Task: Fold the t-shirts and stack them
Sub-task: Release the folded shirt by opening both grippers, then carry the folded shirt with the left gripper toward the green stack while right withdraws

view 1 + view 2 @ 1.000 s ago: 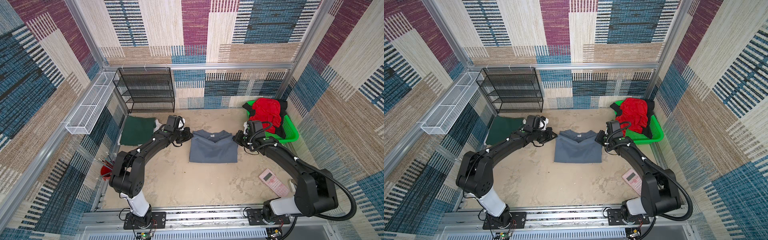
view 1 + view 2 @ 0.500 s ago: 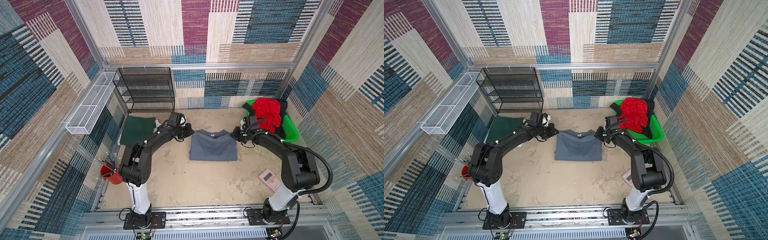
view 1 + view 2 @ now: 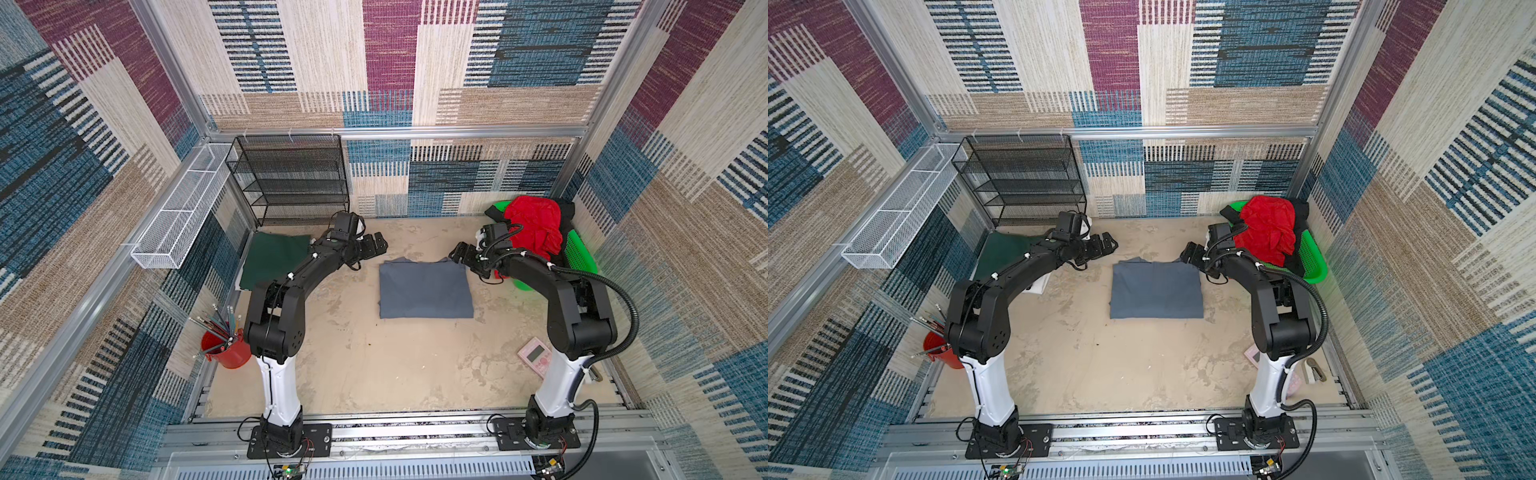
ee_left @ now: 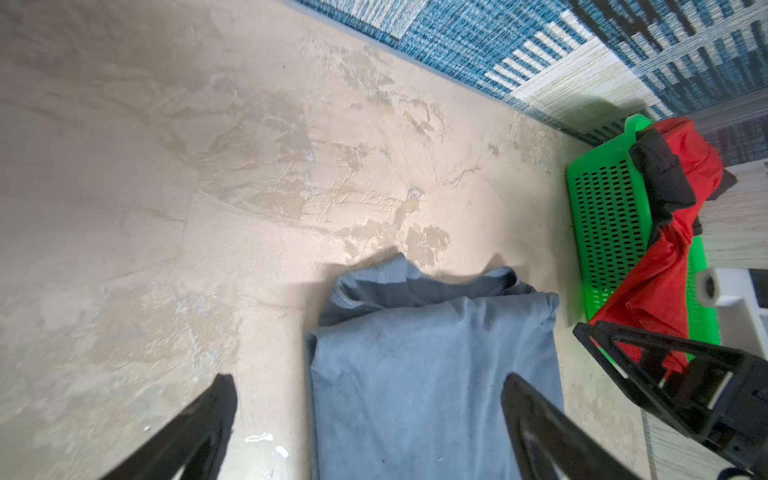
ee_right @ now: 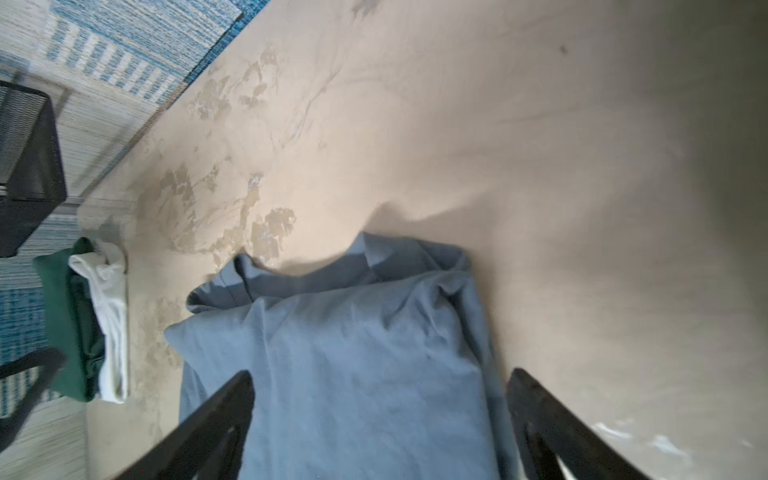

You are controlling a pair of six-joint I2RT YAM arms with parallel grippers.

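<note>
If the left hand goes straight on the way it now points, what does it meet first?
Probably the grey shirt: the left hand is open and the shirt lies just ahead between its fingers. Depth is unclear.

I work in a robot test cell. Patchwork carpet-tile walls [image 3: 390,62] on silver aluminium frame posts [image 3: 175,70] box me in, and a slotted metal rail [image 3: 415,434] along the frame's bottom edge carries my arms' black base plates [image 3: 289,441].
</note>
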